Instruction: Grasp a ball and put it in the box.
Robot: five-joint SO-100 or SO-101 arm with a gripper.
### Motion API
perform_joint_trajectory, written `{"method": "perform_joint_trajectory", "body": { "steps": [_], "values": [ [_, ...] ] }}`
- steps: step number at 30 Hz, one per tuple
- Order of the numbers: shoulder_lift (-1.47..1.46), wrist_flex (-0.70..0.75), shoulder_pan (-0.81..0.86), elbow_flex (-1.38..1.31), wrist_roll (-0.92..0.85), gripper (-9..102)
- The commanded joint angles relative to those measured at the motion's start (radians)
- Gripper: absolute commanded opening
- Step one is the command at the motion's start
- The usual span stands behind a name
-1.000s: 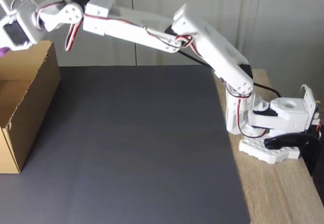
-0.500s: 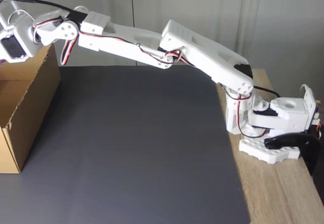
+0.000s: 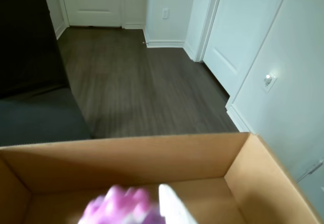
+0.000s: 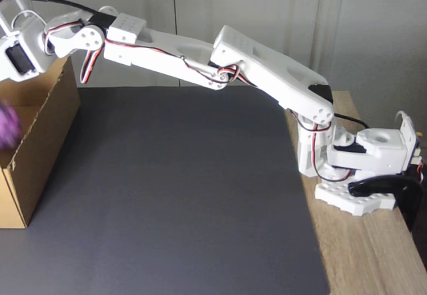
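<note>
Overhead and at full stretch, the white arm point(image 4: 220, 61) reaches from its base point(image 4: 353, 175) on the wooden table point(image 4: 373, 255) across a dark grey mat point(image 4: 180, 195) to the brown cardboard box point(image 4: 37, 135) at the left edge of the fixed view. The tool sits at the arm's far end, cut off by that edge of the picture, and it is wide open. The ball point(image 4: 8, 126), a blurred purple-pink shape, shows inside the box's open top in the fixed view, below the arm's wrist and apart from it. In the wrist view the ball point(image 3: 119, 206) appears as a blurred pink and white mass over the box interior, just beside a white finger point(image 3: 174, 209) of the tool at the bottom edge; whether the two touch cannot be made out. The box point(image 3: 126, 158) opens below the camera in that view, with dark wood flooring point(image 3: 147, 87), white doors point(image 3: 243, 26) and a white wall point(image 3: 293, 82) beyond its far side.
</note>
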Motion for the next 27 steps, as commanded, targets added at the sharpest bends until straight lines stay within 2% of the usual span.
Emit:
{"method": "perform_joint_trajectory", "body": {
  "steps": [1, 4, 8, 14, 16, 27],
  "values": [
    [0.023, 0.014, 0.008, -0.051, 0.003, 52],
    [0.037, 0.044, 0.008, -0.051, 0.003, 47],
    [0.074, 0.144, 0.006, -0.051, -0.003, 31],
    [0.130, 0.244, 0.008, -0.051, 0.012, 17],
    [0.144, 0.275, 0.003, -0.051, 0.020, 1],
    [0.253, 0.405, 0.005, -0.051, -0.017, 0]
  ]
}}
